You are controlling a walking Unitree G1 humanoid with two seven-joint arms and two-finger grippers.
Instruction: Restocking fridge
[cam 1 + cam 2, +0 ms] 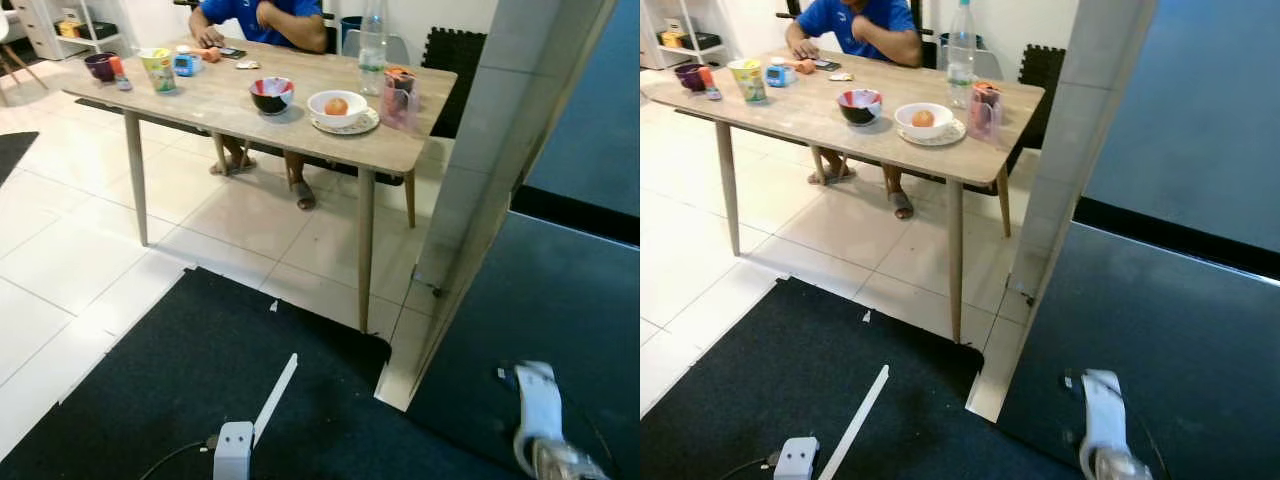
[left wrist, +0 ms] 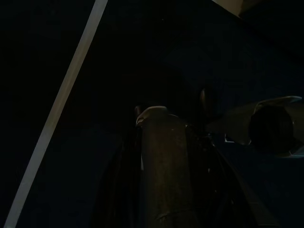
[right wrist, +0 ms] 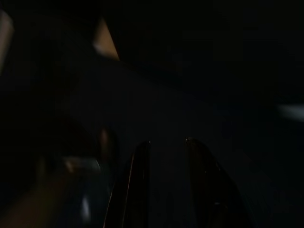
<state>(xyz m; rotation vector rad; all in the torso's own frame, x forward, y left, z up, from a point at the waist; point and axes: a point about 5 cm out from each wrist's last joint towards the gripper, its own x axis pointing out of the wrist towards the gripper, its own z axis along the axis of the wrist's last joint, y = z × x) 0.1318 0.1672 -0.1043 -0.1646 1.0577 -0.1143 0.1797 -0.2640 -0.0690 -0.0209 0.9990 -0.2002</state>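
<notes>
My arms are over the dark mat, the right moving fast, the left nearly still over the dark mat. My right gripper (image 3: 164, 185) is slightly parted and empty; my left gripper's (image 2: 161, 156) opening I cannot tell. On the wooden table (image 1: 230, 100), the orange (image 1: 337, 105) sits in a white bowl (image 1: 320, 108); firm, light, best pinched across its middle.

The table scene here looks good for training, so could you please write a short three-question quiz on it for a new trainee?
1. True or false: the white bowl holds an orange fruit.
2. What stands nearest the clear bottle? A) pink pitcher B) purple bowl C) yellow cup
3. Fill in: a person in a ____ shirt sits behind the table.

Key: 1 true; 2 A; 3 blue.
</notes>
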